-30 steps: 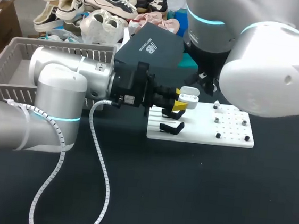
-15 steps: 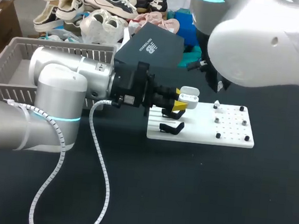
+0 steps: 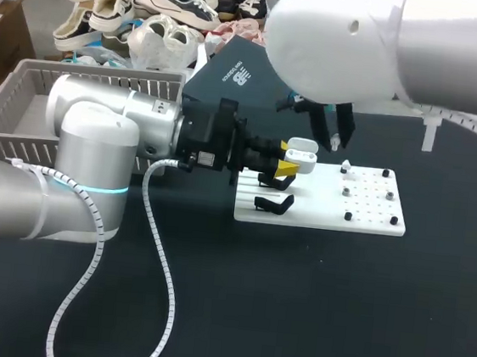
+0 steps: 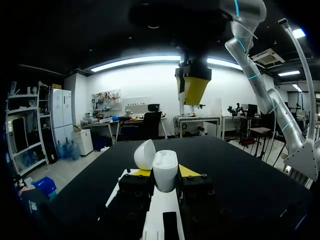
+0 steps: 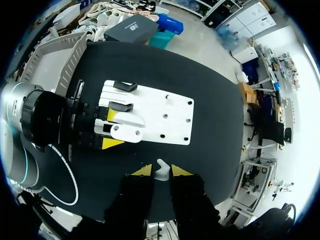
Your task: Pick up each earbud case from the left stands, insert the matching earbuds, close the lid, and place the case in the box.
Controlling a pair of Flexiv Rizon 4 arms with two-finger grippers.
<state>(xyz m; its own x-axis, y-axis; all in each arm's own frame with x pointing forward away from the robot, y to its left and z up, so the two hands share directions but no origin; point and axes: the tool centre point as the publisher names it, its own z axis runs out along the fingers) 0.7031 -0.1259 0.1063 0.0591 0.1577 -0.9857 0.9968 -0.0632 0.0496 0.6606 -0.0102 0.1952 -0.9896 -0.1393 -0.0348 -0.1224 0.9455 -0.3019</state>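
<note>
My left gripper [image 3: 288,163] is shut on a white earbud case [image 3: 300,157] whose lid stands open, held just above the white board [image 3: 370,222]. The left wrist view shows the case [image 4: 165,170] between the yellow tips, lid [image 4: 145,154] tilted back. My right gripper [image 5: 160,171] is shut on a small white earbud [image 5: 161,169]. It hangs high above the table with the case [image 5: 127,131] and board [image 5: 170,120] below it. In the head view the right gripper [image 3: 333,130] is above and just right of the case. Another white earbud [image 3: 345,167] stands on the board.
Two black stands [image 3: 274,204] sit on the board's left part, small black pegs [image 3: 348,216] on its right. A grey basket [image 3: 17,91] stands at the far left, with a dark box [image 3: 241,76] and a pile of shoes [image 3: 154,8] behind.
My right arm has turned its gripper but kept it nearly in place, above and just right of the case. The left arm and the case have stayed put.
</note>
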